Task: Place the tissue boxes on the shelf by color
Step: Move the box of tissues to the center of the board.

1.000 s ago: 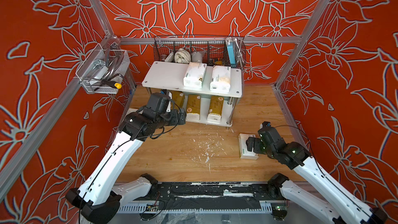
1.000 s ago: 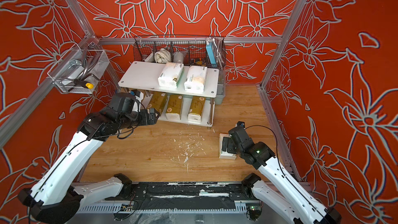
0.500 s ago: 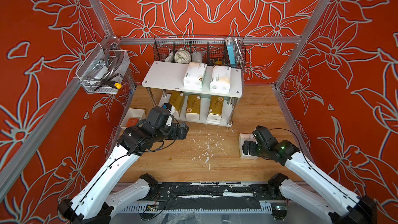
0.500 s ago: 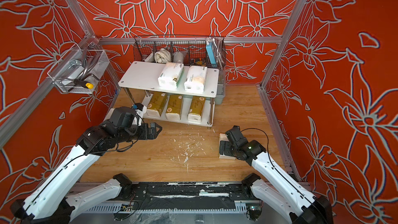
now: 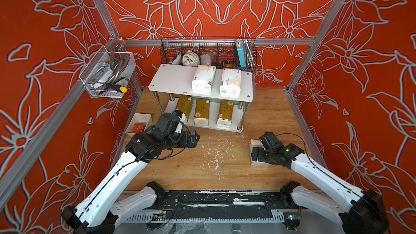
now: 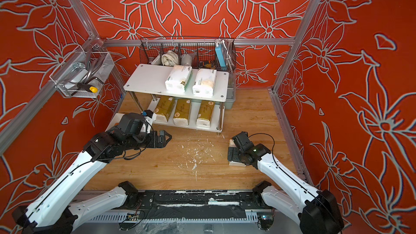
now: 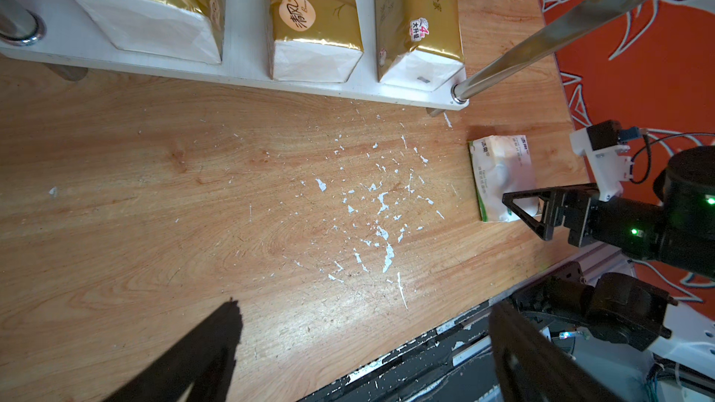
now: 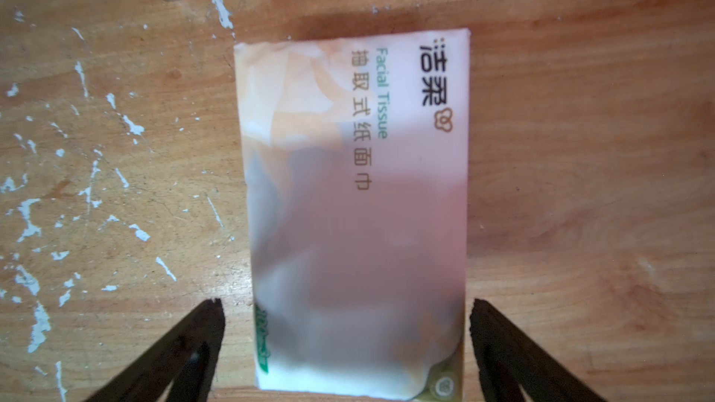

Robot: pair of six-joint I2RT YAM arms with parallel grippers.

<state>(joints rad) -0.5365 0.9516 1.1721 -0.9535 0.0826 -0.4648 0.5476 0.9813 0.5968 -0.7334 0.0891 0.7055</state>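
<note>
right fingers spread wide, one on each side of the near end of the last white pack. Not clamped: a gap shows on one side, the other is about touching. The pack lies flat on the counter, at 4 o'clock from its centre, well apart from the shelf at 12.

left fingers are also wide and empty, over bare counter at 9 o'clock, near the shelf's lower board.

Status:
- Lower tier looks done, with three gold packs side by side.
- Top tier has two white packs on its 3 o'clock half. Its 9 o'clock half is bare.
- Five of six are placed, colours split by tier.

Left to do, by my read: close on the sixth, lift, carry to 12, set it on the top tier beside the other whites. The free slot is on the far side from the right arm, so reach could be tight.
</note>
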